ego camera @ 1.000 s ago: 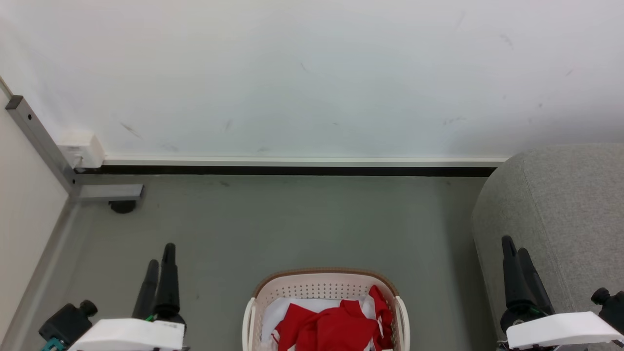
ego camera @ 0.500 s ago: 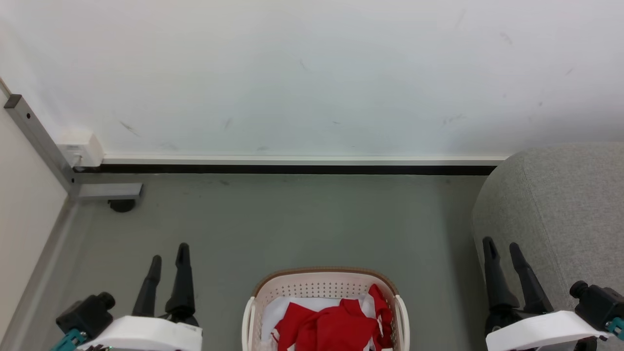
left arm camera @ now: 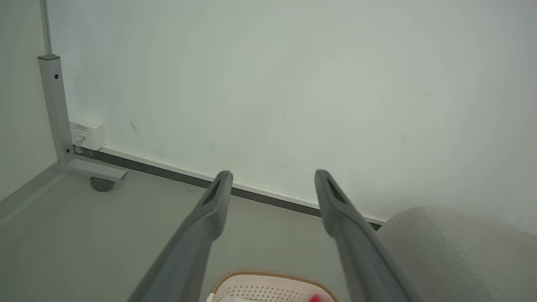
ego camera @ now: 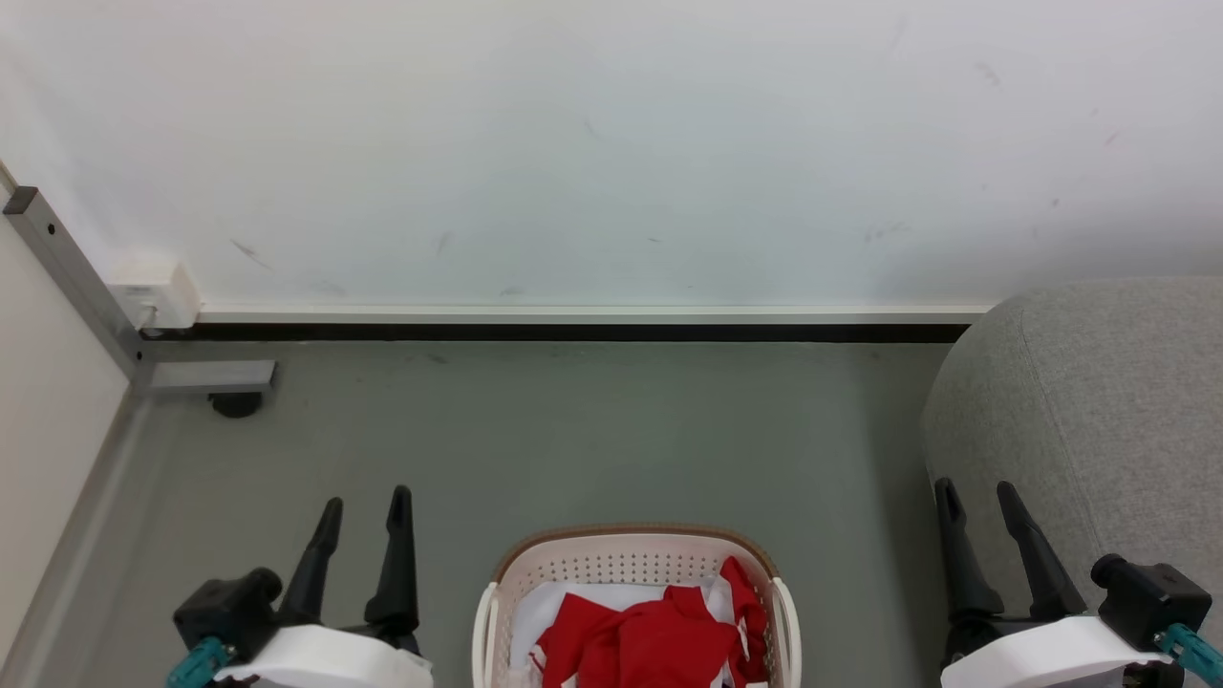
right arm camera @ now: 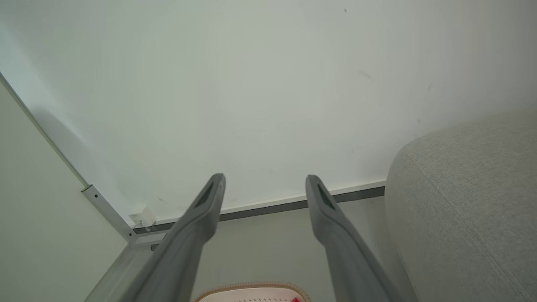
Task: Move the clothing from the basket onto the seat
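Far left: grey metal post (ego camera: pixel 67 272), with a small white box (ego camera: pixel 153 298) at the foot of the wall (ego camera: pixel 611 143). Left gripper (ego camera: pixel 366 502) sits high over the grey floor (ego camera: pixel 592 430), fingers spread, nothing between them. Centre bottom — basket (ego camera: pixel 631 533) on the floor, clothing (ego camera: pixel 650 640) heaped inside, red over a white layer, one fold riding up toward the right rim. Right gripper (ego camera: pixel 976 489) likewise spread and empty, just beside the seat (ego camera: pixel 1108 401) — the seat stands right of the basket, apart from it.
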`<state>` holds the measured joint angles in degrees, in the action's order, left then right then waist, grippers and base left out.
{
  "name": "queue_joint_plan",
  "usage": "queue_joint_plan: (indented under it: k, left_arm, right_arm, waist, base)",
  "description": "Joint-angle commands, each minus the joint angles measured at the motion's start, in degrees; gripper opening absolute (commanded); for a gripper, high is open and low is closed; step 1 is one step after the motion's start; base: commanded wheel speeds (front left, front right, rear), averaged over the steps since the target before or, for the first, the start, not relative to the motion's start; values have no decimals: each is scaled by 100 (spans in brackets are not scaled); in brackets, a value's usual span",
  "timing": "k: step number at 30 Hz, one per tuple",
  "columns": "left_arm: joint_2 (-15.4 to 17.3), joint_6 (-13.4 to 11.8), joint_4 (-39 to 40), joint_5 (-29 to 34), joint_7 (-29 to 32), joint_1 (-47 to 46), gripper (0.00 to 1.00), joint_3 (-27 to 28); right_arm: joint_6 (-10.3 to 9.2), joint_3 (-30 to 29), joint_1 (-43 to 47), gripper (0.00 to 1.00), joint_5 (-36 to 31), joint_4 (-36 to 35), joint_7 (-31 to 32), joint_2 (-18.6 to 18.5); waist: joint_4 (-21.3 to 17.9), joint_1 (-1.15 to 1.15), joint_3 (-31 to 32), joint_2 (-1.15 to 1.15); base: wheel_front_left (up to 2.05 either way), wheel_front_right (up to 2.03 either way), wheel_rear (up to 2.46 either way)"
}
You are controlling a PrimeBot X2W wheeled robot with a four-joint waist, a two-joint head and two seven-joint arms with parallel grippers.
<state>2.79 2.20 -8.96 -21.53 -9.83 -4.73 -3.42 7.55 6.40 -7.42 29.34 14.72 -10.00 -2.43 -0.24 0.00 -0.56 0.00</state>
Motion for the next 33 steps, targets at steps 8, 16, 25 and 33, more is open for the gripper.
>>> queue_joint_plan:
  k: [8,16,25,33]
  left_arm:
    - [74,-81,29,501,-148,-75,100,-70]
    - [79,-104,17,902,-260,-94,100,-137]
    - [81,-117,-5,1313,-370,-106,100,-191]
    - [79,-135,10,1649,-452,-127,100,-227]
  right_arm:
    - [-8,57,-180,100,-515,152,-139,-56]
    - [-9,143,-224,100,-840,230,-237,-59]
    - [-10,235,-285,100,-1139,286,-341,-61]
    - [-11,308,-300,100,-1390,277,-434,-62]
  waist:
    - [6,0,8,0]
    - [1,0,3,0]
    - [-13,0,-6,0]
    - [-18,0,-17,0]
  base:
    - [0,0,0]
    - [0,0,0]
    - [0,0,0]
    - [0,0,0]
